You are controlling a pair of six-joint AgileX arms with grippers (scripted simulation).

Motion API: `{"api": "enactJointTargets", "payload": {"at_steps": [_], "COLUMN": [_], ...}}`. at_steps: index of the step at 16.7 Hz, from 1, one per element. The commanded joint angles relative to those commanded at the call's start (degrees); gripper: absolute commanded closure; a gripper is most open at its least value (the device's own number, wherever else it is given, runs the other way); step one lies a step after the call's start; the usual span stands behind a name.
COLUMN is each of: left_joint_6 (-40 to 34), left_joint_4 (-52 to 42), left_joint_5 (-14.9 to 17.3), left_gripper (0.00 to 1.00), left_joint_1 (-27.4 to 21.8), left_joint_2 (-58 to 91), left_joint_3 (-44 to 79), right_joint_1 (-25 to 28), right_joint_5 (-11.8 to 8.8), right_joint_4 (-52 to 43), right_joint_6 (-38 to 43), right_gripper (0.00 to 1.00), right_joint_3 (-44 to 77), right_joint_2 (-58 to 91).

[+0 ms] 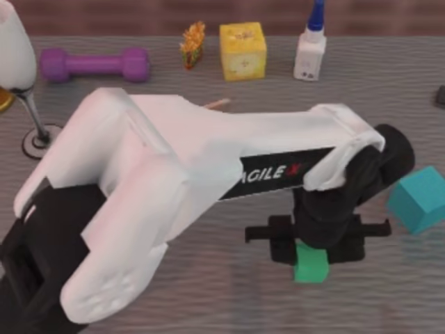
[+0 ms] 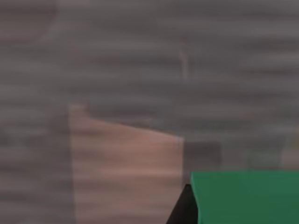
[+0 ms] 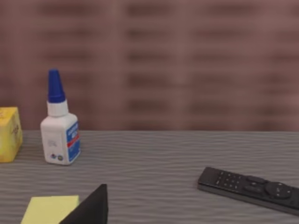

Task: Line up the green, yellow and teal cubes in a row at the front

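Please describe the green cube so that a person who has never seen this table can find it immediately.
Follow the big white left arm across the table to its black tool near the front edge. The green cube sits there between the fingers. It is small, plain and bright green, unlike the larger teal cube to its right.

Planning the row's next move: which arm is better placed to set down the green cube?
Left: its tool is directly over the green cube, apparently gripping it near the front. The right arm isn't visible from above.

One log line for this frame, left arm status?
left end effector | over green cube | front of table | teal cube apart at right | right arm not in top view
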Motion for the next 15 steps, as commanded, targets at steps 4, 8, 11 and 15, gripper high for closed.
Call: {"api": "enactJointTargets", "payload": {"at_steps": [4, 8, 11, 15], "left_joint_6": [0.0, 0.0, 0.0, 0.0], "left_joint_4": [0.6, 0.6, 0.6, 0.6], "left_joint_5": [0.0, 0.0, 0.0, 0.0], "left_gripper": [1.00, 0.70, 0.47, 0.17], "left_joint_1": [-0.1, -0.1, -0.1, -0.1], "left_joint_2": [0.2, 0.2, 0.2, 0.2], "left_joint_3": [-0.6, -0.6, -0.6, -0.6], "right_joint_1": [0.0, 0.0, 0.0, 0.0], "right_joint_5": [0.0, 0.0, 0.0, 0.0], "right_joint_4": [0.0, 0.0, 0.0, 0.0], "right_joint_6": [0.0, 0.0, 0.0, 0.0], "right_gripper": [0.00, 0.00, 0.00, 0.00], "right_joint_3": [0.0, 0.0, 0.0, 0.0], "right_joint_2": [0.0, 0.0, 0.0, 0.0]}}
